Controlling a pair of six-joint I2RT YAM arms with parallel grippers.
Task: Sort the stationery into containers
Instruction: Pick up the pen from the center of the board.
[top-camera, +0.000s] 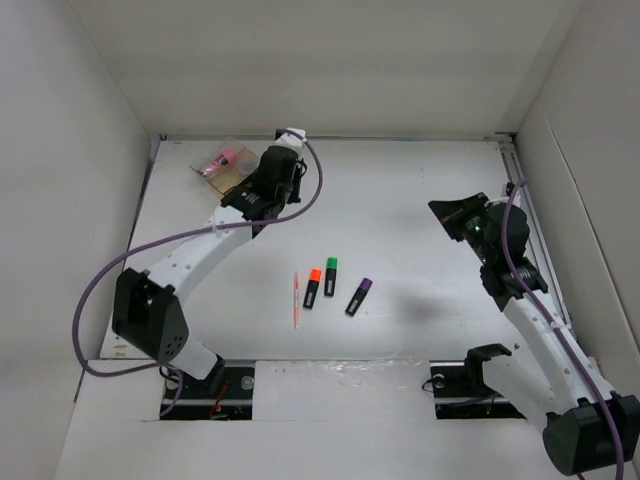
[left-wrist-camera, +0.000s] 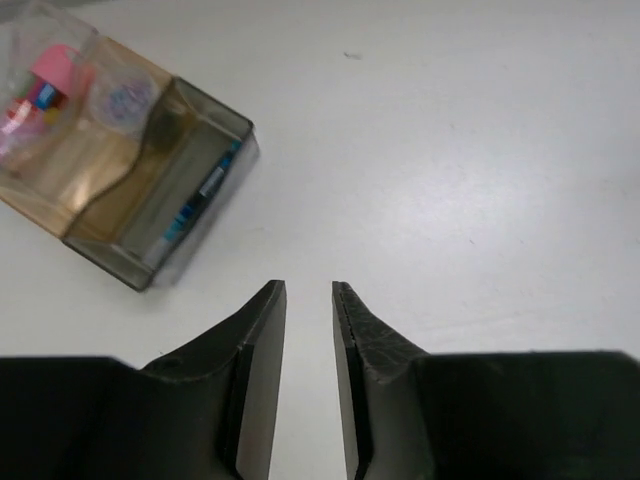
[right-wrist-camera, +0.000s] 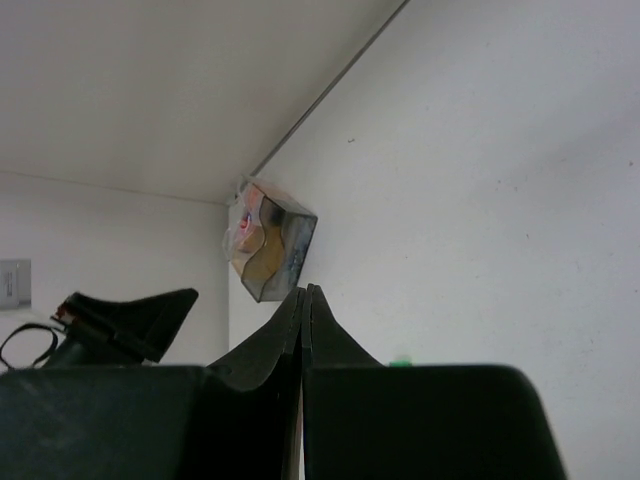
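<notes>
1. White and matte, the surface (top-camera: 400, 200) looks smooth and is enclosed by plain white walls on three sides.
2. One square box (left-wrist-camera: 105, 260) sits at its far left corner. It is clear plastic, tinted tan inside, with low walls and a wavy divider that splits it into compartments.
3. One thin bluish pen (left-wrist-camera: 205, 190) lies in the narrow compartment along the box's side wall. One small pink-topped bottle (left-wrist-camera: 48, 75) shows through the clear walls at the box's far end.
4. Three stubby black-bodied highlighters lie near the middle of the surface, close together but apart. Their ends are orange (top-camera: 312, 288), green (top-camera: 330, 276) and purple (top-camera: 359, 297).
5. One thin pink pen (top-camera: 296, 298) lies just left of the orange one, well apart from the box.
6. I see the left jaws as black wedges with grainy inner pads. They stand slightly apart with nothing between them, over bare surface near the box.
7. I see the right jaws pressed flat together and gripping nothing, raised on the right side, well away from the stationery.
</notes>
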